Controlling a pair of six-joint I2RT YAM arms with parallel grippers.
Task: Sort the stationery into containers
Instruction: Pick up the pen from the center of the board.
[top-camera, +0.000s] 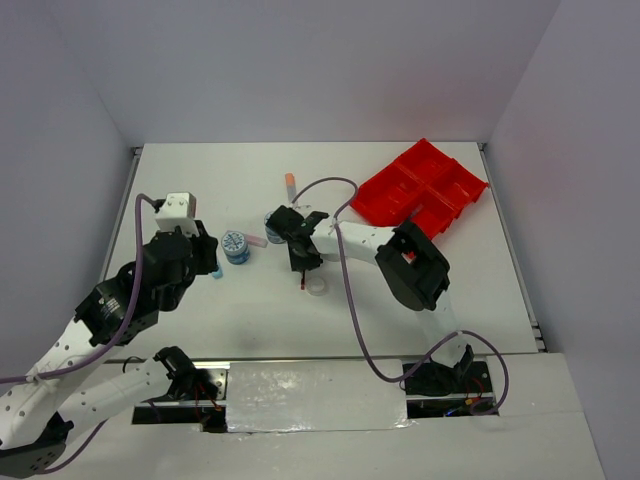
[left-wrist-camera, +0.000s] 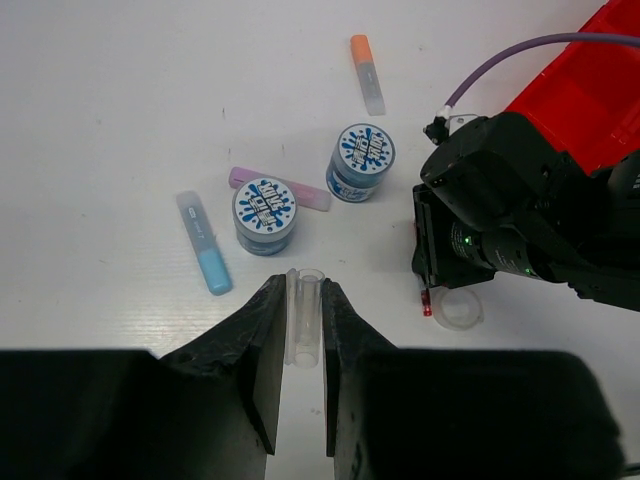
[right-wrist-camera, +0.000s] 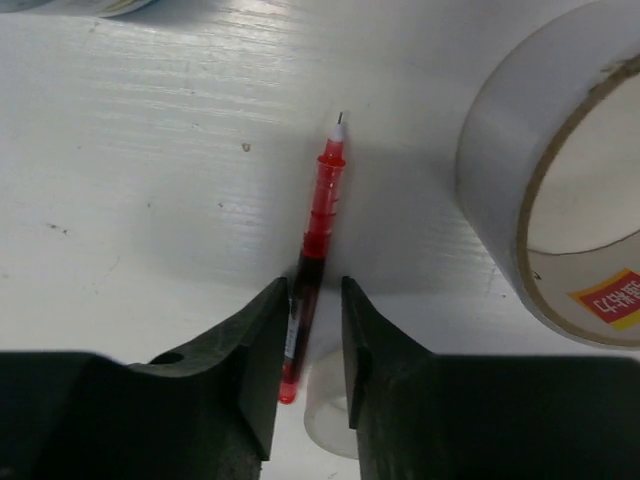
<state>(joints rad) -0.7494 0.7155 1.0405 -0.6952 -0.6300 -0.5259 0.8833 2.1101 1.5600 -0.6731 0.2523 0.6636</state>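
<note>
Your left pincer (left-wrist-camera: 300, 290) is clenched on a clear tube (left-wrist-camera: 305, 325), which lies lengthwise between its fingers. Just beyond it on the counter (top-camera: 200, 190) sit two tubs (left-wrist-camera: 265, 215) (left-wrist-camera: 362, 160), with a pink tube (left-wrist-camera: 305, 195) between them. A blue-capped tube (left-wrist-camera: 205, 245) lies to their left and an orange-capped tube (left-wrist-camera: 367, 75) farther off.

Your right pincer (right-wrist-camera: 312, 288) is released and straddles a red pen (right-wrist-camera: 325, 190) lying flat on the counter. One finger is against the barrel and a sliver of gap shows at the other. The pen's tip points away from the pincer, a tape roll (right-wrist-camera: 500, 170) stands just beside it, and a clear ring (right-wrist-camera: 325, 410) lies at its rear end. The red tray (top-camera: 425, 183) sits at the far right, well apart from the pen.
</note>
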